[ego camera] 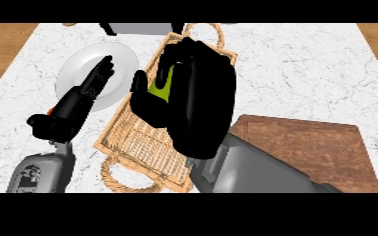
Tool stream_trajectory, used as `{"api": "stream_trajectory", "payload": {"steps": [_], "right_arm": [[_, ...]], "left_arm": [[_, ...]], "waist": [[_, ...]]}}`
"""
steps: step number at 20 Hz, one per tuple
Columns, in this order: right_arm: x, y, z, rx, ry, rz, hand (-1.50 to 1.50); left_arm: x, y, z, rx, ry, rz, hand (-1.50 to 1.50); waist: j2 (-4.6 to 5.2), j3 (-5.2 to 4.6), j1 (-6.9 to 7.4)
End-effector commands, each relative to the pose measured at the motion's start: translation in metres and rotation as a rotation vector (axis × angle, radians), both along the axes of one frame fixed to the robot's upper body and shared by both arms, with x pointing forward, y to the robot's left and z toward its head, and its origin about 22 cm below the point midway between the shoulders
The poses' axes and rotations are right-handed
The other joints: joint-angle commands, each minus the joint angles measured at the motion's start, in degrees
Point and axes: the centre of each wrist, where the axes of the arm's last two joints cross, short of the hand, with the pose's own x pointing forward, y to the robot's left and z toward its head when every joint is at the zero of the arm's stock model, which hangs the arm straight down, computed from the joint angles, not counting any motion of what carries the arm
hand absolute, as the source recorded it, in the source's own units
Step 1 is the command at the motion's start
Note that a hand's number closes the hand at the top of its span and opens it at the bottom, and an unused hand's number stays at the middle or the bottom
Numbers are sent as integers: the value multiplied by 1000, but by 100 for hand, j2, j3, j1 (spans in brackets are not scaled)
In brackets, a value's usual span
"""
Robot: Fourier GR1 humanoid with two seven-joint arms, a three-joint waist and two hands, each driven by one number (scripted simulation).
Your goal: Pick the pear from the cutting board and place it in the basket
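The right robot hand (pixel 198 97), fingers curled round the yellow-green pear (pixel 162 84), held it directly above the wicker basket (pixel 136 140), the cutting board (pixel 310 147) lying at 4 o'clock, while the left robot hand (pixel 94 82) rested open at 9 o'clock.

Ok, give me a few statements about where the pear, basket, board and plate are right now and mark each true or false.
1. The right hand is curled round the pear. True.
2. The pear lies on the board. False: it is held over the basket.
3. The plate is left of the basket. True.
4. The left hand grips the basket's handle. False: it is open, over the plate.
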Motion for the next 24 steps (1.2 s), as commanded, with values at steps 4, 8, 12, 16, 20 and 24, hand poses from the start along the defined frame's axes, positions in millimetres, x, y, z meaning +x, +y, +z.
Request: {"api": "stream_trajectory", "payload": {"steps": [4, 8, 12, 16, 20, 24], "right_arm": [[25, 13, -3, 100, 73, -148, 150], [31, 18, -23, 83, 41, -142, 150], [50, -11, -19, 243, -35, -193, 150], [52, -10, -34, 186, -21, -197, -150], [56, -3, -28, 162, -40, -157, -150], [52, 10, -7, 230, -77, -99, -150]], "left_arm": [[-9, 0, -1, 3, -6, 10, 0], [-1, 6, -10, -2, 7, 9, 0], [-4, 8, -1, -11, -2, 19, 0], [-6, 11, 2, -7, 9, 25, 0], [-14, -6, -4, -18, 4, 6, 0], [-8, 2, -5, -11, -14, 5, 0]], "waist": [[-10, 10, -90], [11, 9, -130], [20, 18, -144], [0, 15, -179], [-8, 14, -182], [-7, 11, -136]]}}
